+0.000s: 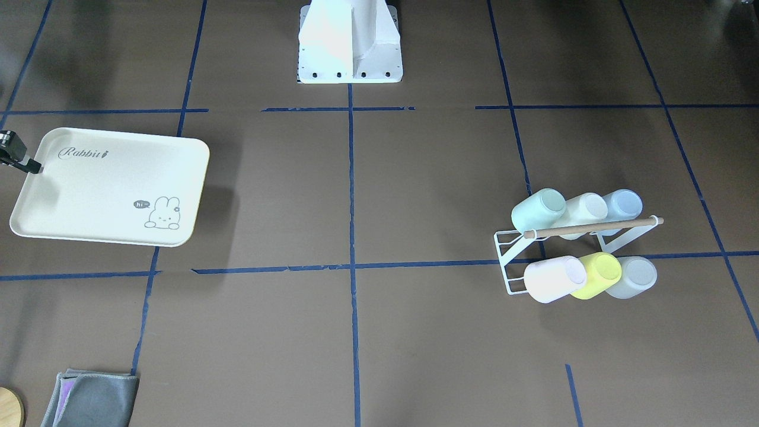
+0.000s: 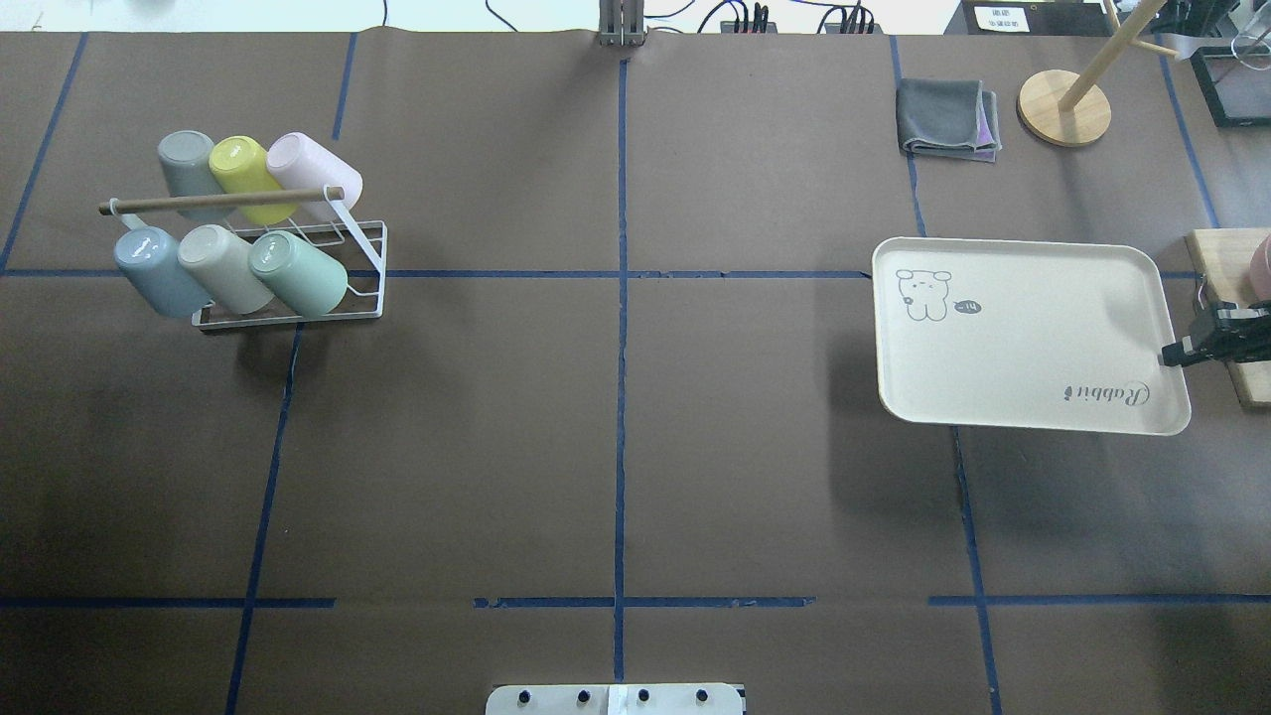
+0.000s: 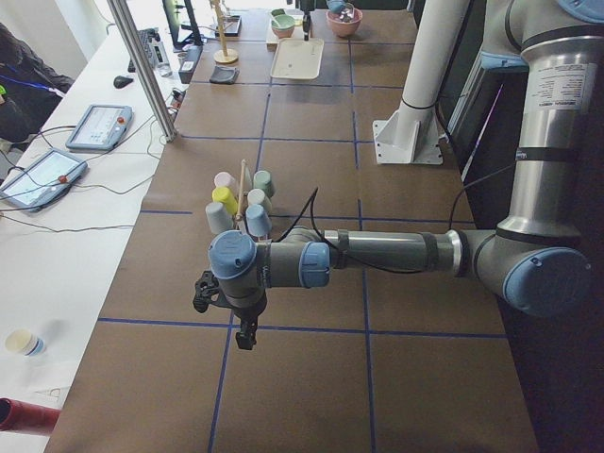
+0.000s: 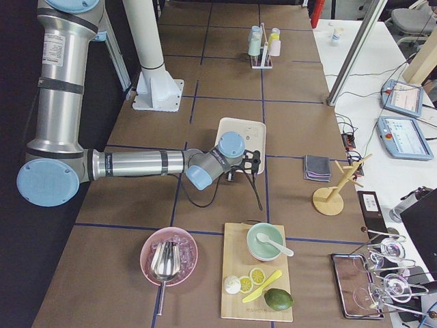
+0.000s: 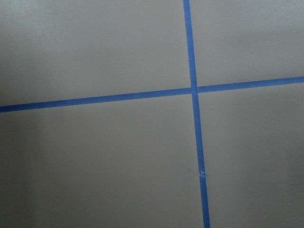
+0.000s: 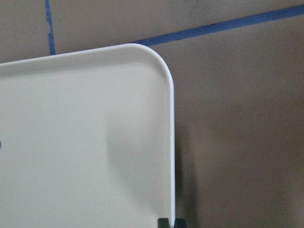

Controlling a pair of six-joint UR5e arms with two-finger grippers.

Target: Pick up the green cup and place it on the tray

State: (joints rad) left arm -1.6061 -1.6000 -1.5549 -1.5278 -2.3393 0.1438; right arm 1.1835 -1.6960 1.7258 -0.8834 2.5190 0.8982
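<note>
we see the green cup (image 2: 298, 273) on a white wire rack (image 1: 502, 261) that stands toward the left end of the worktop, closer to the far edge than to the robot's edge. the cup lies tilted on the rack with its base up and outward. it is in the row nearer the robot, at the end of that row nearest the middle of the worktop. a cream cup (image 2: 220, 266) touches it on the other side, and a blue cup (image 2: 154, 270) follows that one. the farther row holds a pink cup (image 2: 310, 169), a lime cup (image 2: 243, 164) and a grey cup (image 2: 187, 161). a wooden rod (image 2: 223, 200) runs along the top of the rack between the two rows.

the tray (image 2: 1023, 357) is well apart from the rack, toward the right end of the worktop and about midway between the near and far edges. nothing lies on it, and its bunny drawing faces the middle of the worktop.

the right gripper (image 2: 1172, 354) is at the tray's short edge, the one toward the right end. in the right wrist view its dark fingertips (image 6: 164, 222) sit on either side of the raised rim, nearly together, so we read it as pinched onto the tray.

the left gripper (image 3: 247, 340) hangs over bare brown worktop beyond the rack, toward the left end. it shows only in the side view, and its own camera shows just blue tape lines, so we cannot tell how far its fingers are spread. nothing is visible in it.

a folded grey cloth (image 2: 948, 119) lies near the far edge, beyond the tray.
</note>
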